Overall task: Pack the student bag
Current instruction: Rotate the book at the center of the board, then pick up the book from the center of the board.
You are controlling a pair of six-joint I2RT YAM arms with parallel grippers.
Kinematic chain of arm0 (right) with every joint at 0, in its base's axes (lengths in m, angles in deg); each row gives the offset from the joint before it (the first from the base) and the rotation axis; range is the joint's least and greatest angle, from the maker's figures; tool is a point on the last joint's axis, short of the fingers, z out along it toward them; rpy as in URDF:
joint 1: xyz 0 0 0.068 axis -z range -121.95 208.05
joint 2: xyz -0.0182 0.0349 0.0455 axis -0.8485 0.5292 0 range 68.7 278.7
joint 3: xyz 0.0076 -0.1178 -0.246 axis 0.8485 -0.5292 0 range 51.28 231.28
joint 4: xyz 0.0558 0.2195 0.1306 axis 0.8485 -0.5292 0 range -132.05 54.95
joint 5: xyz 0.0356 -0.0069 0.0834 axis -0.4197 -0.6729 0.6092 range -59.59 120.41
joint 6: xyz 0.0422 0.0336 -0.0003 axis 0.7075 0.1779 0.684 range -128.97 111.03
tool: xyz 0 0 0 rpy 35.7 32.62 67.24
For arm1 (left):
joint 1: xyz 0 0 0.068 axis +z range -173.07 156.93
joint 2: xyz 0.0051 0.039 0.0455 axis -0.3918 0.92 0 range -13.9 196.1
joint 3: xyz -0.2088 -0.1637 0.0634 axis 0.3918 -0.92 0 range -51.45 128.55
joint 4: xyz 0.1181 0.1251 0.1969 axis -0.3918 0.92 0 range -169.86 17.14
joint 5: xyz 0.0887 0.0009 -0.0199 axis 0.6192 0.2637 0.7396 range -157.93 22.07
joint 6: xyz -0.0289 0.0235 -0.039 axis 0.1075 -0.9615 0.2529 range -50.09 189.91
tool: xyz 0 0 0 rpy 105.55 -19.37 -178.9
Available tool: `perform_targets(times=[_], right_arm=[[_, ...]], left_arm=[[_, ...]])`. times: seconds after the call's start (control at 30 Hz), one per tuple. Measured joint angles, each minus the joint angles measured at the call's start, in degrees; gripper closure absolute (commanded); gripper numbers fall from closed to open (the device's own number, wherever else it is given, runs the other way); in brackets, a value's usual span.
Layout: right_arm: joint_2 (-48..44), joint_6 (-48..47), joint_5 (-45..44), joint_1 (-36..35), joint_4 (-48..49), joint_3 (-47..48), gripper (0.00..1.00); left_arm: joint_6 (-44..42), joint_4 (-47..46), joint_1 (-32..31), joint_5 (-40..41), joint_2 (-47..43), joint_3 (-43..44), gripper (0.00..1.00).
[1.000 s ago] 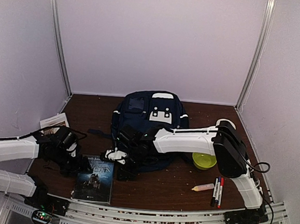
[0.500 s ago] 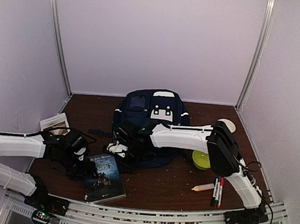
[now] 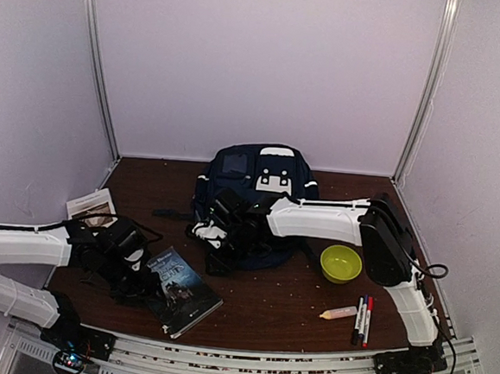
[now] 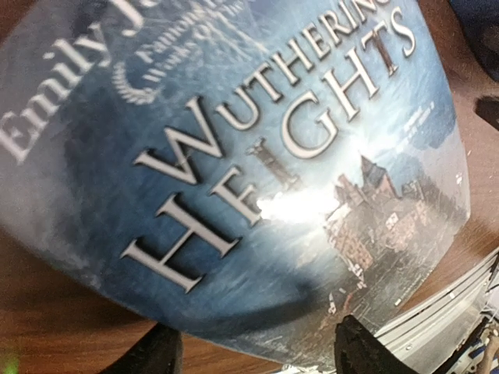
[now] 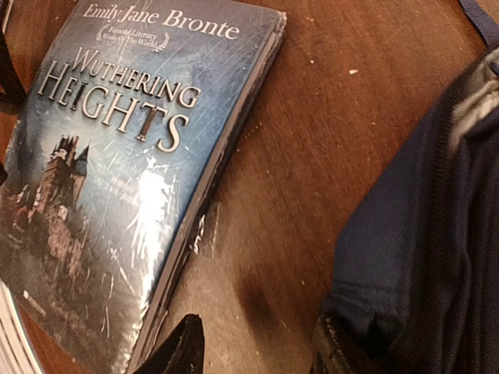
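Observation:
The student bag (image 3: 258, 192), navy blue with white patches, lies at the middle back of the table; its fabric edge also shows in the right wrist view (image 5: 421, 234). A blue "Wuthering Heights" book (image 3: 181, 290) lies slanted at the front left and fills the left wrist view (image 4: 234, 156). My left gripper (image 3: 142, 275) is open, its jaws wide on either side of the book's near edge (image 4: 257, 358). My right gripper (image 3: 217, 258) is open at the bag's front edge, over bare table between book (image 5: 117, 195) and bag (image 5: 261, 354); its right finger (image 5: 335, 351) touches the bag fabric.
A yellow-green bowl (image 3: 341, 263) sits right of the bag. Three markers (image 3: 363, 320) and a small yellowish tube (image 3: 339, 313) lie at the front right. A leaflet (image 3: 91, 202) lies at the left wall. A metal rail (image 3: 245, 364) runs along the front edge.
The left gripper moved right and the book swung round to a slant. The right gripper drew back toward the bag, and the bag shifted back.

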State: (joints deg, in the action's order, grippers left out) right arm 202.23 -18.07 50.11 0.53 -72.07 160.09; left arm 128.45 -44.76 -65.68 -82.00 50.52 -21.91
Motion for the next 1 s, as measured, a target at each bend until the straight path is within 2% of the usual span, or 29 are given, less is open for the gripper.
perform_targets(times=[0.17, 0.3, 0.47, 0.67, 0.9, 1.0], right_arm=[[-4.79, 1.6, 5.57, 1.44, 0.04, -3.85, 0.52], [-4.9, 2.73, 10.8, 1.99, 0.0, -4.02, 0.52], [-2.54, 3.34, 15.43, 1.92, -1.68, -1.53, 0.48], [1.64, 3.43, 18.58, 1.7, -3.32, 1.55, 0.48], [3.78, 2.78, 22.03, 1.51, -3.89, 1.95, 0.5], [4.87, 1.53, 25.03, 1.53, -3.82, 2.71, 0.52]], left_arm=[[2.03, 1.33, 0.02, 4.09, -3.61, -0.02, 0.34], [3.32, 1.16, 1.18, 8.13, -4.24, -0.02, 0.32], [5.46, -0.81, 4.9, 10.69, -4.59, -0.63, 0.29], [7.98, -4.26, 8.04, 11.58, -5.49, -4.5, 0.25], [9.55, -9.68, 8.55, 11.5, -5.57, -6.49, 0.26], [9.53, -12.07, 8.57, 11.3, -4.33, -6.54, 0.29]])
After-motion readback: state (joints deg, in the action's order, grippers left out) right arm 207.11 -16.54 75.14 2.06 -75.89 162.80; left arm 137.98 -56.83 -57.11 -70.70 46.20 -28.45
